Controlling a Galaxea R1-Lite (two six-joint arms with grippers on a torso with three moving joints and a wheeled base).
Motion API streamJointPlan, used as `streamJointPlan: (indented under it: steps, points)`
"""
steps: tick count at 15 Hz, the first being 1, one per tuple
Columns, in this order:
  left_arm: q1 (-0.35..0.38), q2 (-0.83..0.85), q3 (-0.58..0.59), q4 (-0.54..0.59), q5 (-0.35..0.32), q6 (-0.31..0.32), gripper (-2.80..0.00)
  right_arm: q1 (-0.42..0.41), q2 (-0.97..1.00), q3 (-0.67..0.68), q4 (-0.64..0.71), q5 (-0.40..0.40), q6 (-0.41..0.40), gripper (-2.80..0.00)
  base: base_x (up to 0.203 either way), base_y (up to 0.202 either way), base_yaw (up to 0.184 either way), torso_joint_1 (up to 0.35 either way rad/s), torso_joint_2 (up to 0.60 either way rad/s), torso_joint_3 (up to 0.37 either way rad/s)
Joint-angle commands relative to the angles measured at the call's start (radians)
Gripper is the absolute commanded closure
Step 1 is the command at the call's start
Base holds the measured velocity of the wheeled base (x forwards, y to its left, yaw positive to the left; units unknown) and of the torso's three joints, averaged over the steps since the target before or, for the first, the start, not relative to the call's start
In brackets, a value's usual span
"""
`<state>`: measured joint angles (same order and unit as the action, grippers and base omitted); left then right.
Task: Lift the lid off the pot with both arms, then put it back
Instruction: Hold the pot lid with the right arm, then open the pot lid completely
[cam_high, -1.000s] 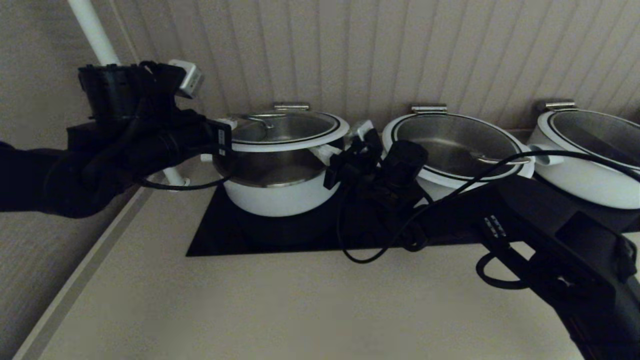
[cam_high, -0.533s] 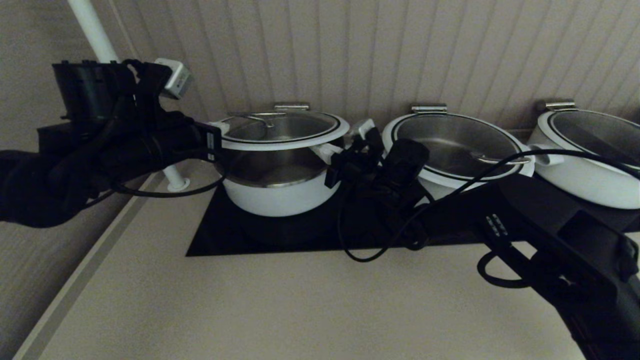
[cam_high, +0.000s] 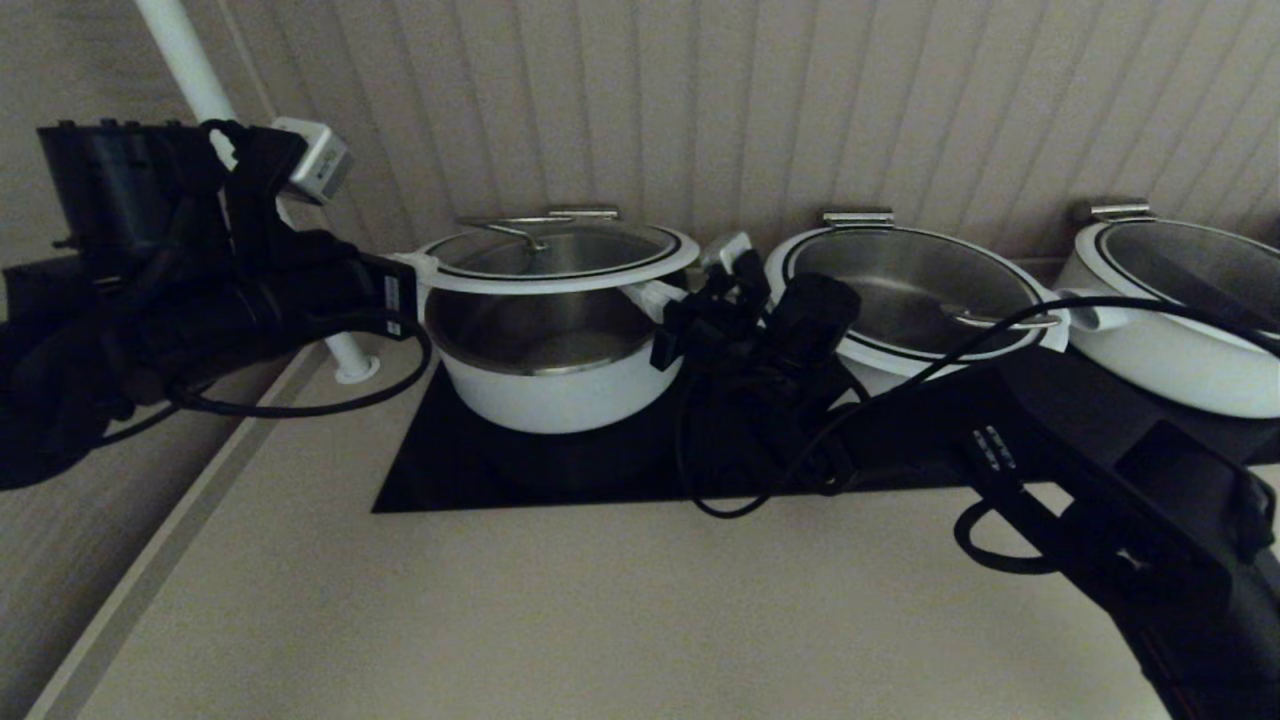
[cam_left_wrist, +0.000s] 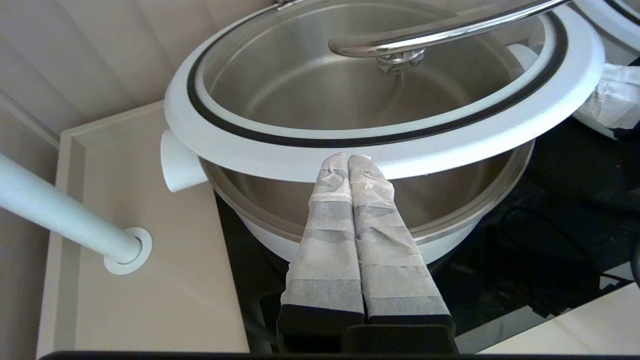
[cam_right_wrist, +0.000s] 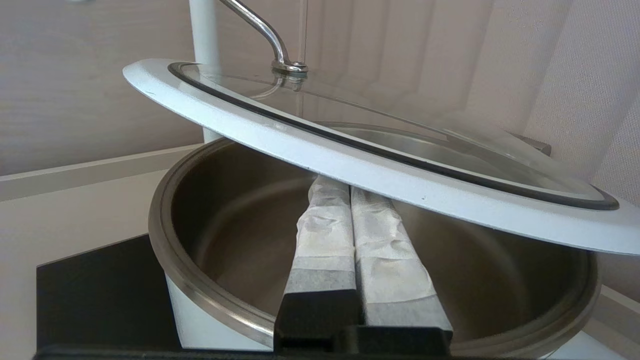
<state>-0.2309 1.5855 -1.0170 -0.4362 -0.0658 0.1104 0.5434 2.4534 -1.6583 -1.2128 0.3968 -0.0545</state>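
The lid (cam_high: 560, 262), glass with a broad white rim and a wire loop handle, hangs tilted above the white pot (cam_high: 555, 390), with the steel bowl showing below it. My left gripper (cam_high: 412, 270) is shut, its taped tips against the underside of the lid's left rim. In the left wrist view the gripper (cam_left_wrist: 348, 159) meets the lid's rim (cam_left_wrist: 450, 145). My right gripper (cam_high: 655, 295) is shut and reaches under the lid's right rim. In the right wrist view the gripper (cam_right_wrist: 350, 192) lies under the lid (cam_right_wrist: 400, 177), over the pot's steel rim (cam_right_wrist: 165, 220).
The pot stands on a black cooktop (cam_high: 440, 470). Two wider white pots (cam_high: 910, 290) (cam_high: 1170, 300) with lids stand to the right. A white post (cam_high: 195, 70) rises at the back left, the ribbed wall is close behind, and the counter's raised edge (cam_high: 180, 540) runs along the left.
My left arm has moved left and a little up. The lid's left side and wire handle have risen and more of its left rim shows. The right arm has hardly moved.
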Motion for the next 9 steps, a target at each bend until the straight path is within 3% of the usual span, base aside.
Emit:
streamJointPlan:
  steps: [1, 9]
  points:
    - [0.001, -0.018, 0.008, -0.003, 0.000, 0.000, 0.00, 0.000, -0.001, -0.002, -0.007, 0.002, -0.001, 0.00, 0.000, 0.000, 0.000, 0.000, 0.00, 0.000]
    - [0.001, -0.044, 0.039, 0.054, 0.000, -0.001, 0.00, 0.000, 0.002, -0.028, 0.007, 0.002, -0.001, 0.00, 0.000, 0.000, 0.000, 0.000, 0.00, 0.000]
